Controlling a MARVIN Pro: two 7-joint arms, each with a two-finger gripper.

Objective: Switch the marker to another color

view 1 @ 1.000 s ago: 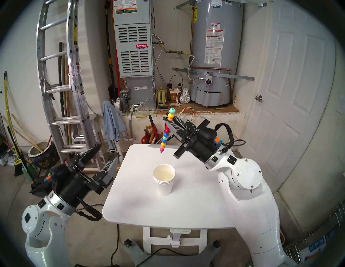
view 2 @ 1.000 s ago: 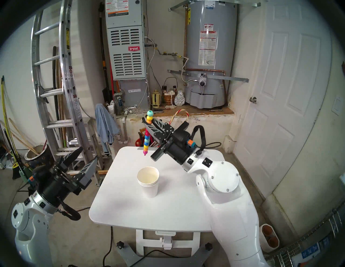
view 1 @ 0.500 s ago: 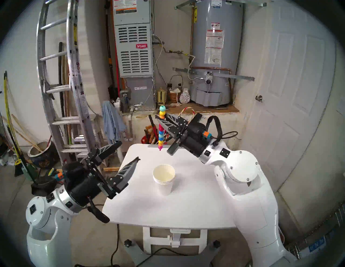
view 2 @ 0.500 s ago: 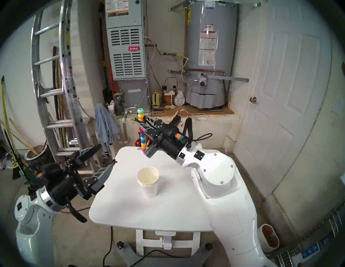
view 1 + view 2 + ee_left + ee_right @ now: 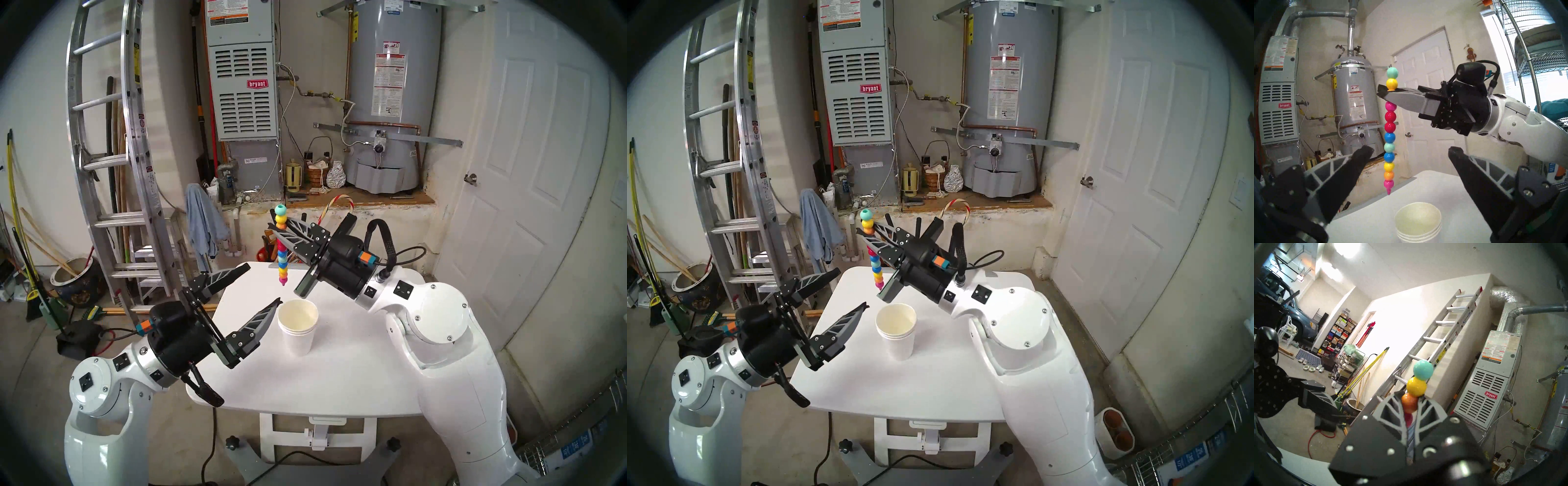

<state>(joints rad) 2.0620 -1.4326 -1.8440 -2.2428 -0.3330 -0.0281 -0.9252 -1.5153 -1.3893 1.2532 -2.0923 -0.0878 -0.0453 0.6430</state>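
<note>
The marker (image 5: 282, 261) is a thin stick of round beads in teal, yellow, orange, pink, red and blue. It hangs upright over the far edge of the white table (image 5: 339, 373), pink tip down. My right gripper (image 5: 275, 230) is shut on the marker just under its yellow bead. The right wrist view shows the orange bead of the marker (image 5: 1416, 386) pinched between that gripper's (image 5: 1411, 396) fingers. My left gripper (image 5: 264, 283) stands open left of the paper cups (image 5: 298, 325), below the marker. In the left wrist view the marker (image 5: 1390, 135) hangs beyond this gripper (image 5: 1410, 150).
The stacked white paper cups stand mid-table, empty. Behind the table's far edge are a bucket of tools (image 5: 271, 247) and a red-and-white striped candy cane (image 5: 339, 200). A ladder (image 5: 112, 152) leans at the left, and a door (image 5: 543, 169) is at the right.
My left arm has swung in from the left over the table, its open gripper now beside the cups. My right gripper has carried the marker leftward and slightly lower.
</note>
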